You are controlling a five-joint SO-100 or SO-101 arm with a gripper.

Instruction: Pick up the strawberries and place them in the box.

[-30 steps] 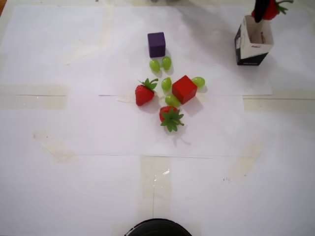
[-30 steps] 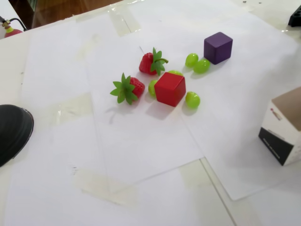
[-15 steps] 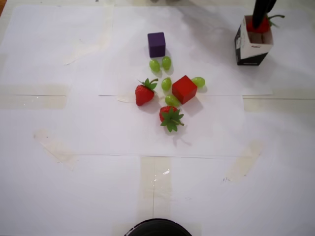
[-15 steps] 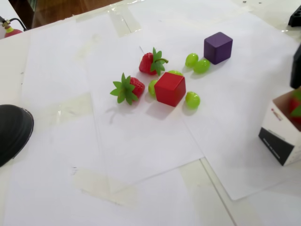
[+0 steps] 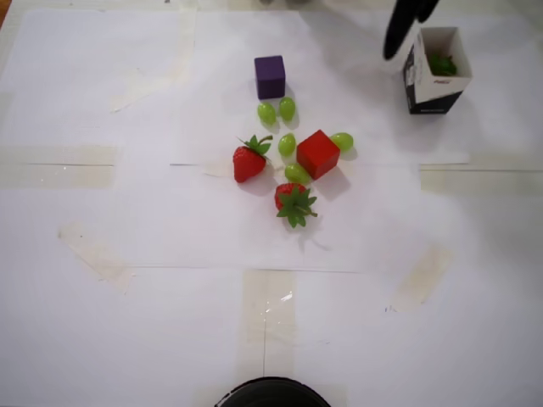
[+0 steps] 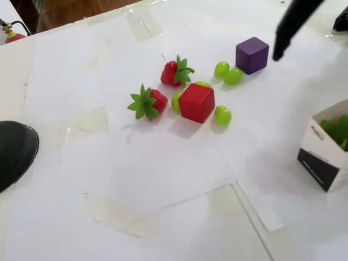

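Note:
Two strawberries lie on the white paper: one (image 5: 249,161) (image 6: 175,72) beside the grapes, the other (image 5: 293,202) (image 6: 148,102) with its leaves spread. A third strawberry sits in the box (image 5: 436,85) (image 6: 322,163), and only its green leaves (image 5: 441,64) (image 6: 337,129) show below the rim. My gripper (image 5: 407,36) (image 6: 279,52) is a dark blurred shape hanging above the table, left of the box in the overhead view. Its fingers look apart, with nothing between them.
A red cube (image 5: 318,153) (image 6: 196,102) and several green grapes (image 5: 287,144) (image 6: 222,115) crowd the two loose strawberries. A purple cube (image 5: 270,76) (image 6: 252,54) stands behind them. A black round object (image 5: 271,394) (image 6: 13,152) sits at the table's edge.
The strawberry carried above the box has dropped into it and been let go. My gripper has pulled away from the box toward the purple cube.

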